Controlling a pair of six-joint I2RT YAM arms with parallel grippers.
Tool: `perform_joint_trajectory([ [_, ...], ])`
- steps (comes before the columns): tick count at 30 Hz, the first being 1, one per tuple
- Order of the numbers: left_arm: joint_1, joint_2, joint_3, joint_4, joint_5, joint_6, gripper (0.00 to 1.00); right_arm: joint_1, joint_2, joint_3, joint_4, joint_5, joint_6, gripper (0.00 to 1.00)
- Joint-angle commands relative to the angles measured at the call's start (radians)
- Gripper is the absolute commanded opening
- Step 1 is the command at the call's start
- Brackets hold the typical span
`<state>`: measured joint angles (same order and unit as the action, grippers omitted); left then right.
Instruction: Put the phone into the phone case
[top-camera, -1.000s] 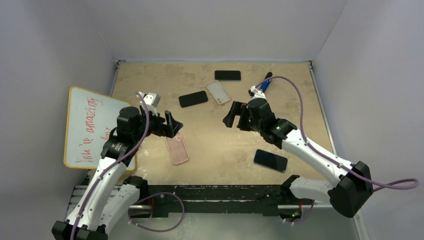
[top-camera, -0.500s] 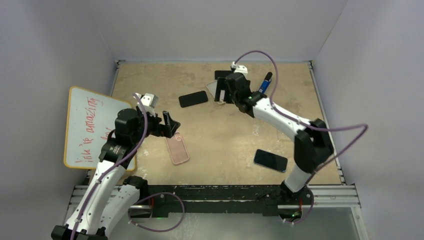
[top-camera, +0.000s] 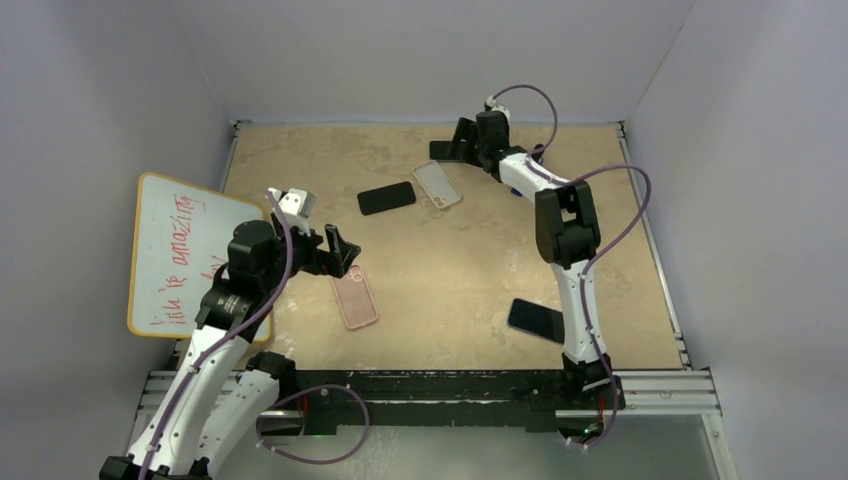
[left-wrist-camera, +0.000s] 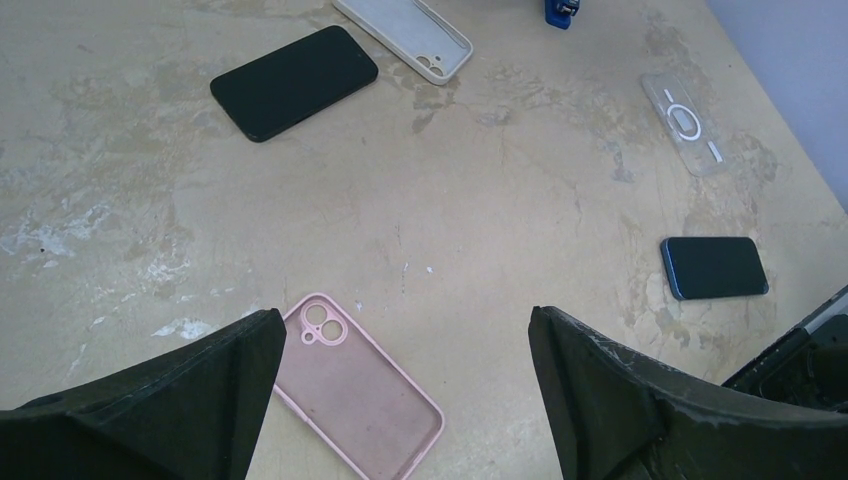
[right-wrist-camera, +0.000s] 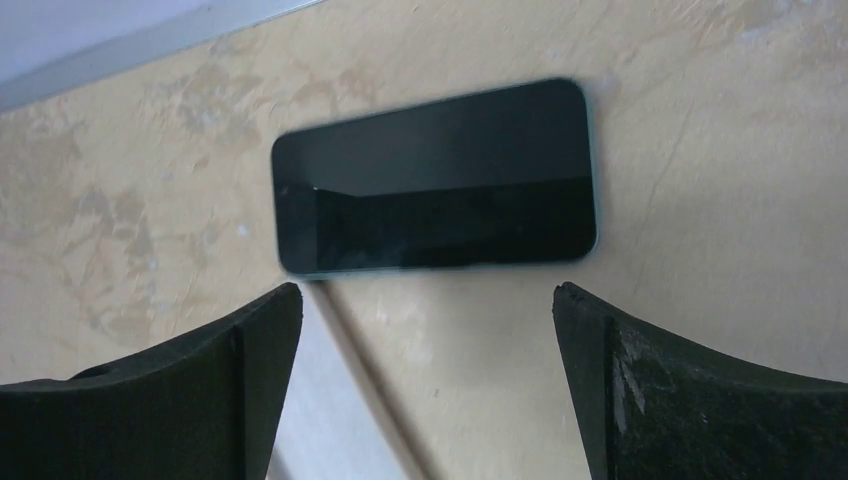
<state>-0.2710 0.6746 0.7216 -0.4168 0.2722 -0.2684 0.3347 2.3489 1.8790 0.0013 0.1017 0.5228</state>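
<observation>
A pink phone case (top-camera: 355, 300) lies open side up near the table's front left; it also shows in the left wrist view (left-wrist-camera: 355, 405). My left gripper (top-camera: 342, 254) hovers well above it, open and empty (left-wrist-camera: 407, 318). A black phone (top-camera: 386, 197) lies mid-table, next to a beige case (top-camera: 437, 184). My right gripper (top-camera: 464, 138) is open and empty over a second black phone (right-wrist-camera: 435, 190) at the back wall, which it partly hides in the top view. A blue phone (top-camera: 540, 320) lies at the front right.
A whiteboard with red writing (top-camera: 180, 255) leans off the table's left edge. A clear case (left-wrist-camera: 685, 122) and a small blue object (left-wrist-camera: 563, 10) lie on the right side. The right arm stretches along the table's middle right to the back wall.
My right arm has swung from mid-table to the far back and now hangs over the black phone by the wall. My left arm has barely moved.
</observation>
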Motion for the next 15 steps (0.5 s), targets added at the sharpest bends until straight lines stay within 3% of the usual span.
perform_joint_trajectory([
  [1,-0.009,-0.004,0.007,0.011,-0.011,0.017,0.98,-0.025,0.056,0.119,0.129,-0.1,0.096,0.95],
  [6,-0.014,-0.001,0.007,0.01,-0.01,0.017,0.97,-0.056,0.142,0.176,0.278,-0.126,0.183,0.91],
  [13,-0.019,0.004,0.004,0.01,-0.01,0.015,0.97,-0.059,0.266,0.342,0.305,-0.105,0.176,0.74],
  [15,-0.019,0.006,0.004,0.01,-0.008,0.014,0.97,-0.061,0.293,0.371,0.32,-0.088,0.172,0.73],
])
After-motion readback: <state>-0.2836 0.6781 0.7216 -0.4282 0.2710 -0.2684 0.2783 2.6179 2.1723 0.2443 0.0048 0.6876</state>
